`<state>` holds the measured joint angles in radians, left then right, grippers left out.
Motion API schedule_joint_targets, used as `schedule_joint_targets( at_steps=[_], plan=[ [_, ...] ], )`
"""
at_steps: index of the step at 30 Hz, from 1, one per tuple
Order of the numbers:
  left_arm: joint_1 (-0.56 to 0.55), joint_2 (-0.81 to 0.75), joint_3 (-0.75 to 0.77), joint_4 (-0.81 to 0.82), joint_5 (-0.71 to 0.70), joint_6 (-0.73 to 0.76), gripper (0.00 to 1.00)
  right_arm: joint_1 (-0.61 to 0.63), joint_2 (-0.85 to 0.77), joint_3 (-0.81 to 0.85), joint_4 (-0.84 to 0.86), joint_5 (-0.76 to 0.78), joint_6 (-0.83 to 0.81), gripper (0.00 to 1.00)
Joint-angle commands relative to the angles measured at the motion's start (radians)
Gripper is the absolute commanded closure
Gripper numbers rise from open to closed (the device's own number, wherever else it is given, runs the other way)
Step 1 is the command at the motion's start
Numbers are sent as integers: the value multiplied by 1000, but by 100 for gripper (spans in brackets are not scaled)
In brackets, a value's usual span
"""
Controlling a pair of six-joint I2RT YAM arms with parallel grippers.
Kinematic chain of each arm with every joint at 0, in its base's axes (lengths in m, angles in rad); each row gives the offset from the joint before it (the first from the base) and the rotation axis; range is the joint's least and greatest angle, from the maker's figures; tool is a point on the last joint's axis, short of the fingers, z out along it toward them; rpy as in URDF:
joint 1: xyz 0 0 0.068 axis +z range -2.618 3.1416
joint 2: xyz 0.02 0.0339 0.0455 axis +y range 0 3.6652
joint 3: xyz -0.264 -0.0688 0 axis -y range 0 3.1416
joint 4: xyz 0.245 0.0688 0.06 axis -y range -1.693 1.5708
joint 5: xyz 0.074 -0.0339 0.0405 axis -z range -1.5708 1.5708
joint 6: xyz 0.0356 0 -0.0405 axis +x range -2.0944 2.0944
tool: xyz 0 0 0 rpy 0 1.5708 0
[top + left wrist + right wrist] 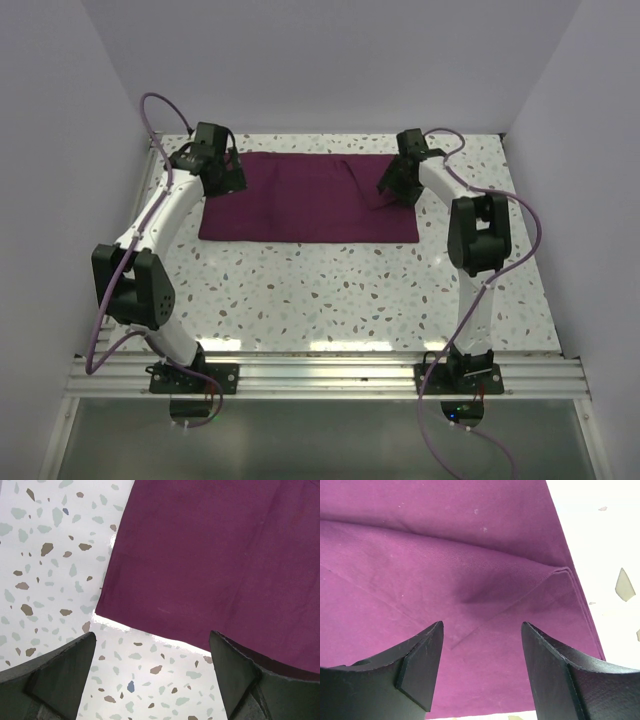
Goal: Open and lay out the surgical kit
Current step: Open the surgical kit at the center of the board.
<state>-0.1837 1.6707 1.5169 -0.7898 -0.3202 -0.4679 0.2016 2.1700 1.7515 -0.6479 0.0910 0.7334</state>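
Observation:
The surgical kit's maroon cloth wrap (305, 198) lies flat and spread wide on the speckled table at the far middle. No steel tray or instruments show; they are hidden or out of view. My left gripper (228, 180) hovers at the cloth's far left corner, open and empty; its wrist view shows the cloth's corner (215, 565) just ahead of the fingers (60, 675). My right gripper (388, 188) is open and empty over the cloth's right part, where a fold ridge (485, 590) and layered edge show between the fingers (420, 665).
The white speckled tabletop (380, 290) runs from the cloth to the near rail. Pale walls close in the back and both sides. Purple cables loop from both arms.

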Motion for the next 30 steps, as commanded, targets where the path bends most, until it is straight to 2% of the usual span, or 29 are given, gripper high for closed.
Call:
schedule_joint_targets(
  at_steps=[1,10,18,21,22,27,30],
  plan=[
    [0,6,49,14,-2,17,1,-2,14,48,28,4,18,33],
    [0,11,61,4,-22,29,1,-4,109,177,-13,39,12,37],
    [0,14,66,4,-28,35,1,-2,110,166,-10,26,12,39],
    [0,20,65,9,-23,35,1,-4,100,154,13,18,11,48],
    [0,26,65,9,-19,35,1,-2,102,154,10,10,9,55],
    [0,41,77,11,-7,35,1,-2,111,128,36,0,12,74],
    [-2,46,92,1,-8,46,1,-2,134,143,27,-2,9,89]
  ],
)
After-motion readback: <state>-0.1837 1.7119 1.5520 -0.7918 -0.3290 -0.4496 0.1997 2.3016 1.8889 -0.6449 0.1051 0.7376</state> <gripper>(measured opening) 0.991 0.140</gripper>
